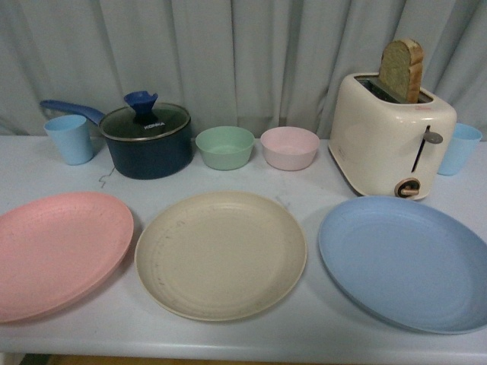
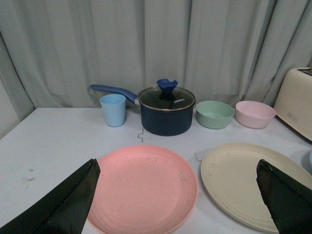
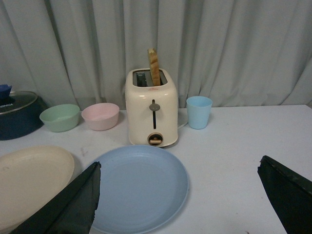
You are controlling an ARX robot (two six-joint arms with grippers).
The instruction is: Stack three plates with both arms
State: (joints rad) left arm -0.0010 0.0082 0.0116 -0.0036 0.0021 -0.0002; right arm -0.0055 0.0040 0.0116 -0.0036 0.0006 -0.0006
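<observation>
Item 1, plates: three, lying flat and single in a row along the near edge of the white table [image 1: 304,338].
- The pink plate [image 1: 61,251] is at the robot's left.
- The cream plate [image 1: 221,255] is in the middle.
- The blue plate [image 1: 403,262] is at the right.
- Narrow strips of table show between neighbours, so none touches or overlaps another. Nothing lies on any of them.

Item 2, left gripper [image 2: 176,165]: its two dark fingers [image 2: 63,204] are spread wide with nothing held. It hangs above the table, and the pink plate lies in the gap between them.

Item 3, right gripper [image 3: 179,163]: its fingers [image 3: 68,204] are likewise wide apart and empty. It is poised over the blue plate.

Item 4, back row, before the grey curtain [image 1: 251,53], from left to right:
- A light blue cup [image 1: 70,139].
- A dark blue saucepan [image 1: 148,148], lid on, with its handle pointing towards that cup.
- A green bowl [image 1: 225,147].
- A pink bowl [image 1: 290,147] just beside the green one.
- A cream toaster [image 1: 388,133] with a slice of bread [image 1: 401,70] standing up from one slot.
- A second blue cup [image 1: 460,148], partly behind the toaster.
</observation>
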